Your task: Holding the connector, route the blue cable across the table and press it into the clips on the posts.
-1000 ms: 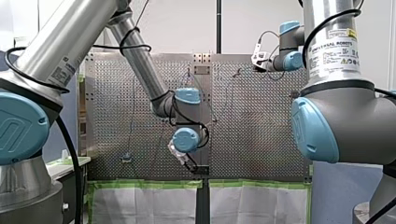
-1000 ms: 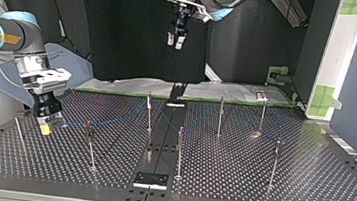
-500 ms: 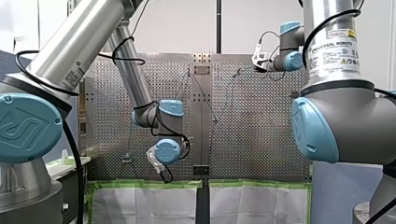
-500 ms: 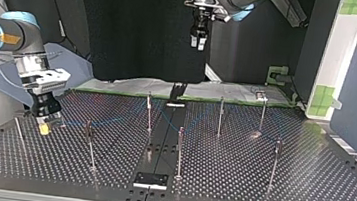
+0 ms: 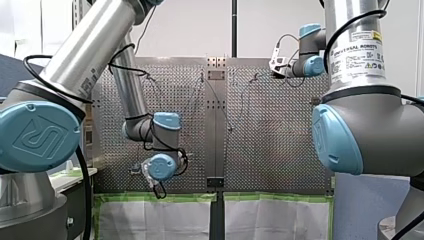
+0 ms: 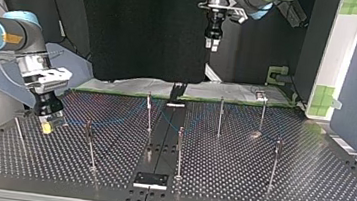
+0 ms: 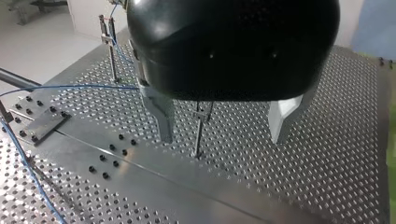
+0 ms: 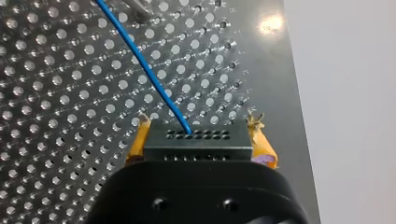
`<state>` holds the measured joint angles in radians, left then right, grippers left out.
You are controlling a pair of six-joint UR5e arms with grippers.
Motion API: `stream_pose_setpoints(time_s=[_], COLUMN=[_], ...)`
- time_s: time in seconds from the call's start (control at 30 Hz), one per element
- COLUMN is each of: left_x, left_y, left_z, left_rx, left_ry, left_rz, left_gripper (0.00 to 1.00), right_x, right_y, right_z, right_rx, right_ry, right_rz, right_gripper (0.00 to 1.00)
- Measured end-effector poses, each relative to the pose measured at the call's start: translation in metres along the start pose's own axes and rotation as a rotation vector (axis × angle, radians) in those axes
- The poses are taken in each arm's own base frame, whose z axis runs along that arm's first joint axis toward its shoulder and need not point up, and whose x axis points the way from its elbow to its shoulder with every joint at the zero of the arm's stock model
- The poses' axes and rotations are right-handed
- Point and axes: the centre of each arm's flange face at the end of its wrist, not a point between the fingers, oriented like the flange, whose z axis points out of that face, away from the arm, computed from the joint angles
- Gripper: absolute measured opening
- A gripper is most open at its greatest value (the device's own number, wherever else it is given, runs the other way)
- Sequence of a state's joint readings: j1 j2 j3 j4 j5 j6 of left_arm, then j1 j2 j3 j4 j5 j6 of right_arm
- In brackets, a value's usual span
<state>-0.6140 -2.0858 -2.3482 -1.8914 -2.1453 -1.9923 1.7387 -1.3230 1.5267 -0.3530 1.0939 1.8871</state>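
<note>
My right gripper is shut on a black connector, gripped between its yellow pads. The blue cable leaves the connector's face and runs away over the perforated plate. In the top view my right gripper hangs low over the table at the left, and the blue cable runs faintly from it toward the middle posts. My left gripper is high above the back of the table. Its metal fingers stand open and empty, with a thin post on the plate below them.
Several thin upright posts stand across the perforated table, such as one near the middle and one toward the top view's right. A dark plate sits at the near edge. A small bracket lies where the cable passes.
My left arm has swung toward the front view's left, and its gripper has moved to the top view's right and higher. My right gripper has stayed put with the connector.
</note>
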Motion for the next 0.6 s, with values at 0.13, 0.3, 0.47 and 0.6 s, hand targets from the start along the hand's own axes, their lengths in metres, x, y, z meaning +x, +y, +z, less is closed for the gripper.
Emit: stream_pose_setpoints(time_s=[0.13, 0.3, 0.47, 0.6], left_x=[0.000, 0.001, 0.003, 0.004], left_y=[0.011, 0.020, 0.029, 0.032], left_z=[-0.008, -0.018, -0.031, -0.036], left_rx=[0.007, 0.029, 0.049, 0.056], left_ry=[0.010, 0.021, 0.052, 0.065], left_rz=[0.041, 0.081, 0.133, 0.149], left_gripper=[1.00, 1.00, 1.00, 1.00], right_x=[0.000, 0.000, 0.000, -0.001], right_y=[0.001, 0.001, -0.001, -0.001], right_z=[0.000, 0.000, 0.000, 0.000], right_rx=[-0.002, -0.002, 0.000, 0.000], right_ry=[0.000, 0.000, -0.003, -0.003], right_rz=[0.000, 0.002, 0.003, 0.003], right_gripper=[0.00, 0.00, 0.00, 0.00])
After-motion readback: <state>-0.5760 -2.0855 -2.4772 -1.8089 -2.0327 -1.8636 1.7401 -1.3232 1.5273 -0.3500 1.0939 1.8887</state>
